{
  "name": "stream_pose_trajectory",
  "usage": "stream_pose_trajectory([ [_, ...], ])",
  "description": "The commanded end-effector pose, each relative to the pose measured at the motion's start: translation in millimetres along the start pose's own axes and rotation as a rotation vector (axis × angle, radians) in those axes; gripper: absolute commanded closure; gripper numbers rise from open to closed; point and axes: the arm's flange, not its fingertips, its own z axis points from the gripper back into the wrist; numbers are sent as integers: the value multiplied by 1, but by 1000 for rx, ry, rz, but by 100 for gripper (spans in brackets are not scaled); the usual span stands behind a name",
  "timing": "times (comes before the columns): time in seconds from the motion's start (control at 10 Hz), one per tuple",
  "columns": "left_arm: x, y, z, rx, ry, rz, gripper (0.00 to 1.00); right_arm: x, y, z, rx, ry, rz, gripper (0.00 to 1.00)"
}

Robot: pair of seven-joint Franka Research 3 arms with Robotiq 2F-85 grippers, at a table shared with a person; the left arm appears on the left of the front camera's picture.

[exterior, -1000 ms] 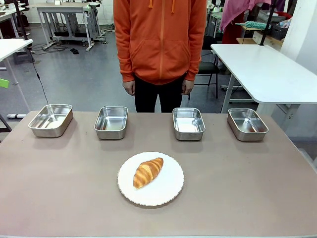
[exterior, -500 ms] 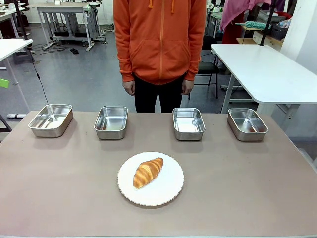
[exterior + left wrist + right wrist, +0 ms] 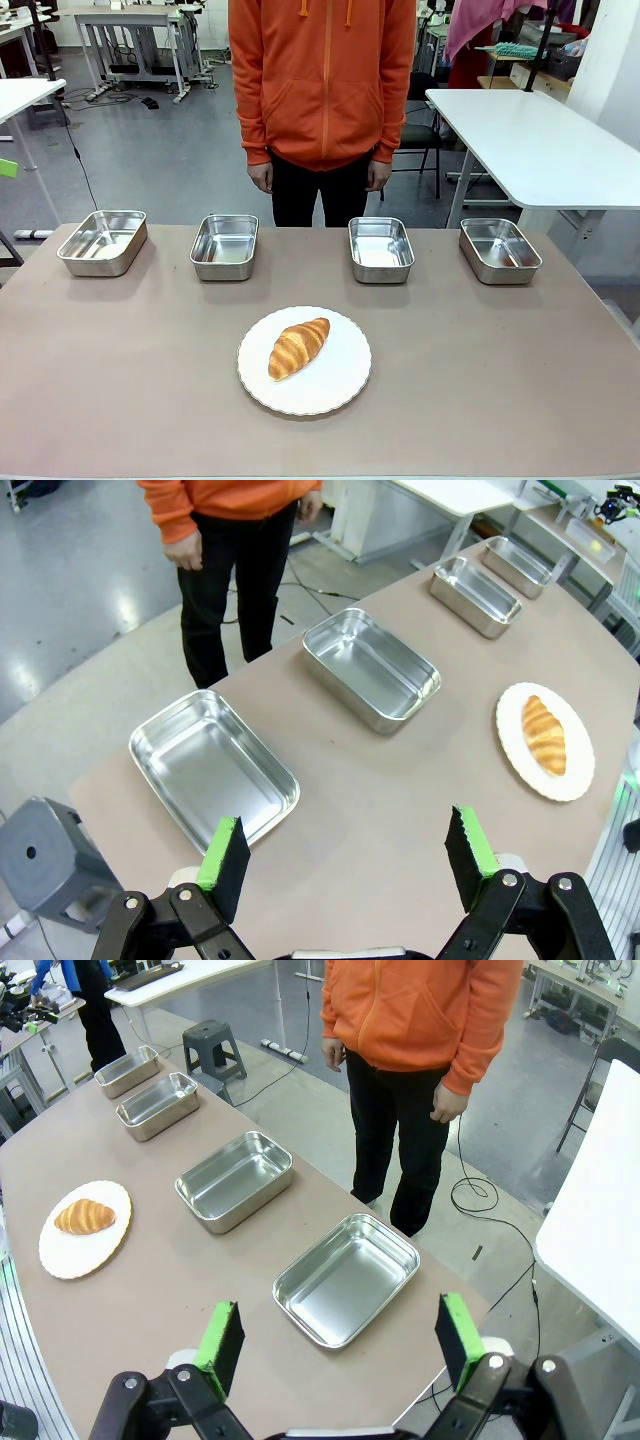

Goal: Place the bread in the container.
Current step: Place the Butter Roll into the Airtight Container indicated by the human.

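The bread, a golden-brown croissant, lies on a round white plate at the middle of the table's near half. Several alike shiny steel pans stand in a row along the far edge, any of which could be the container: far left, mid left, mid right, far right. My left gripper hangs open above the table's left end, over the nearest pan, with the bread far off. My right gripper is open above the right end, near a pan; the bread lies far away.
A person in an orange hoodie stands at the far side, behind the middle pans, with hands hanging at the sides. A white table stands beyond the right end. A grey stool stands off the left end.
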Motion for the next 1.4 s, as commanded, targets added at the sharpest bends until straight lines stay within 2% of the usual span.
stream_pose_trajectory([
  [0.0, 0, 1, 2, -2, -15, 2, 0, 1, 0, -1, 2, -4, 2, 0],
  [1.3, 0, 1, 2, -2, -15, 2, 0, 1, 0, -1, 2, -4, 2, 0],
])
